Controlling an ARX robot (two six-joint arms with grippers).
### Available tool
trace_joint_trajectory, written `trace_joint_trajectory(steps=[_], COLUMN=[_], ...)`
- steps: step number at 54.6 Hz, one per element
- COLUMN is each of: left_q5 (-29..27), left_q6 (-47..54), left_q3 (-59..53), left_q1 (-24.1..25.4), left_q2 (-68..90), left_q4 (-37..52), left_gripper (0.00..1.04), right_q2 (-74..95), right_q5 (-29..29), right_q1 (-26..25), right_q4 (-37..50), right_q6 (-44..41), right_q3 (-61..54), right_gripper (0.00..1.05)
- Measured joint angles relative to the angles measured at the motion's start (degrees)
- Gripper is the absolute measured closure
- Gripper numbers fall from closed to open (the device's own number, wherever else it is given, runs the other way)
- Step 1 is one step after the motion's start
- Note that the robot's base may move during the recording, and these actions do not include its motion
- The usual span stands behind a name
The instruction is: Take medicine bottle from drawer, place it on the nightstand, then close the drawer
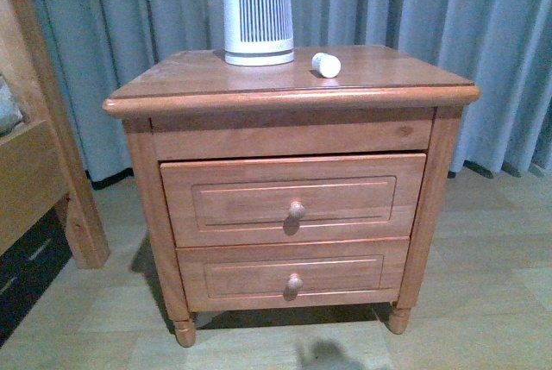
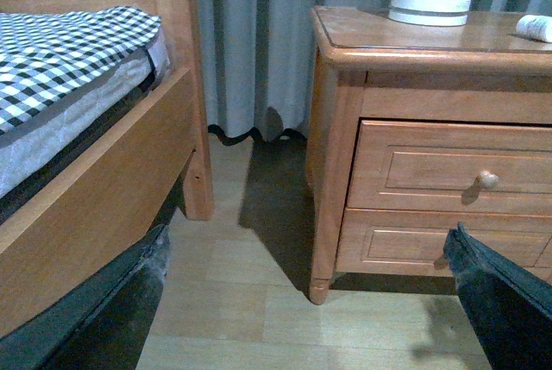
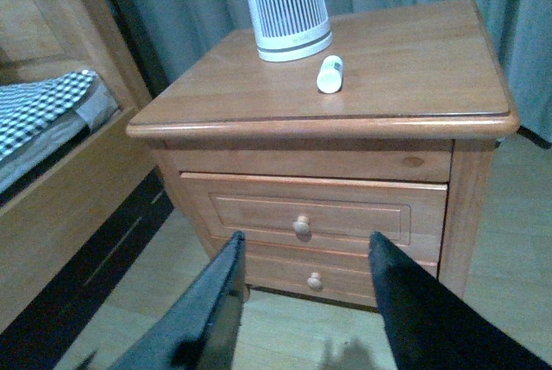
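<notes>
My right gripper (image 3: 302, 253) hangs in front of the nightstand (image 3: 414, 68), jaws spread wide apart with nothing between them; through the gap I see the two drawer knobs. It touches nothing. My left gripper (image 2: 302, 275) is held at about nightstand height, aimed at the gap between the bed frame (image 2: 103, 189) and the nightstand's side, jaws likewise spread and empty. Neither arm appears in the front view.

The drawer (image 1: 293, 197), the upper one, stands pushed in, its front projecting very slightly proud of the cabinet face; knob (image 1: 297, 210) untouched. The lower drawer (image 1: 293, 275) is shut.

The medicine bottle (image 1: 326, 65) lies on its side on the nightstand top, just beside the base of the white ribbed appliance (image 1: 258, 8), apart from it. Grey curtains (image 1: 431, 8) hang behind.
</notes>
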Motion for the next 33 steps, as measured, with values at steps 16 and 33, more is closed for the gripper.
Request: trace_joint_trajectory(steps=[16,33], left_q5=[0.0,0.0], left_q6=[0.0,0.0], left_q3=[0.0,0.0], left_q1=[0.0,0.0], left_q2=[0.0,0.0], left_q4=[0.0,0.0], left_gripper=[0.07,0.07], right_q2=[-36.6,-45.1], right_q5=[7.7,7.3], right_q1=[-8.3,-8.7], right_q4=[-11.6,-9.6], right_q6=[-9.4,-10.0], right_q3=[-19.8,-31.3], right_gripper=[1.02,1.02])
